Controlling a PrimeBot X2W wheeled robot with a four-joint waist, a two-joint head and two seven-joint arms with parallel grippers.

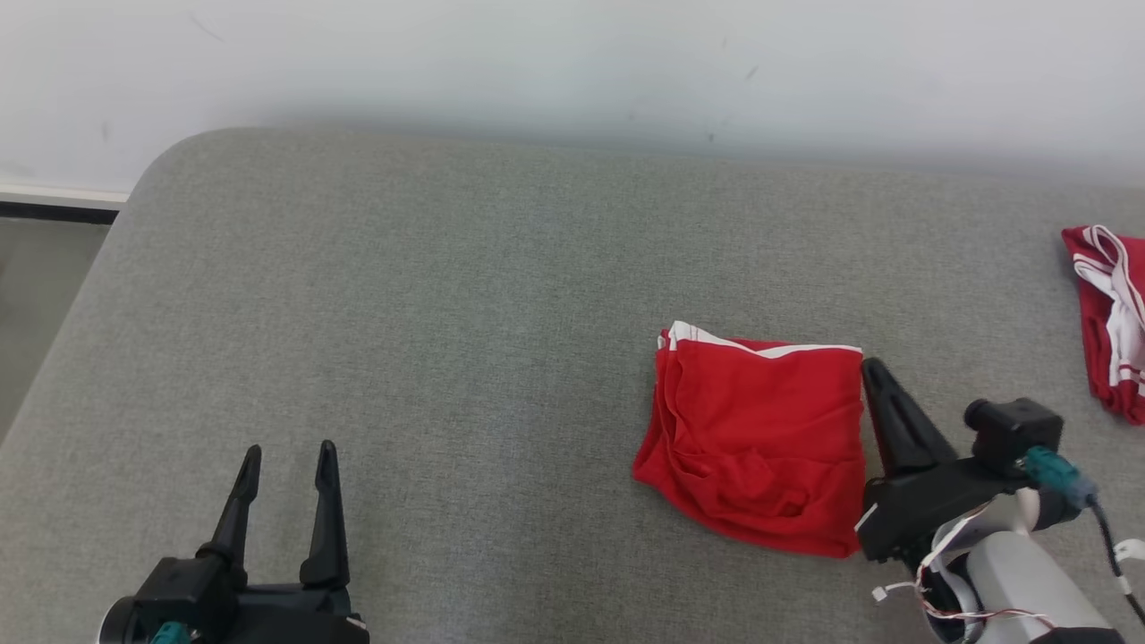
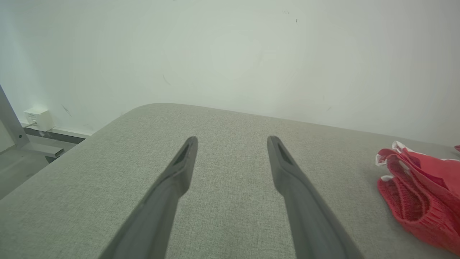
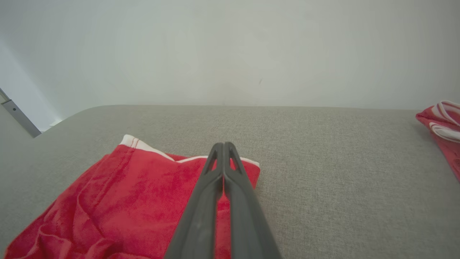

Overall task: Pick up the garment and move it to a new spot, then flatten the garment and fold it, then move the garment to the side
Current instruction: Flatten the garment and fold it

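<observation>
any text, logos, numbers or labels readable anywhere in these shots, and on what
No text can be read anywhere.
folded red garment: white trim, no print showing.
second red garment: white stripes, no lettering.
white box by the wall: any marking too small to read.
white tags on the right arm's cables: too small to read.

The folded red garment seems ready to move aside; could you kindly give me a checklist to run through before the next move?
1. The red garment is folded compactly: ok.
2. The right gripper grips it: not ok; it is shut beside the garment's right edge, with no cloth seen between the fingers.
3. The left gripper is open and well apart from it: ok.
4. The second red garment lies apart, further right: ok.
5. The grey table is bare to the left of the fold: ok.
</observation>
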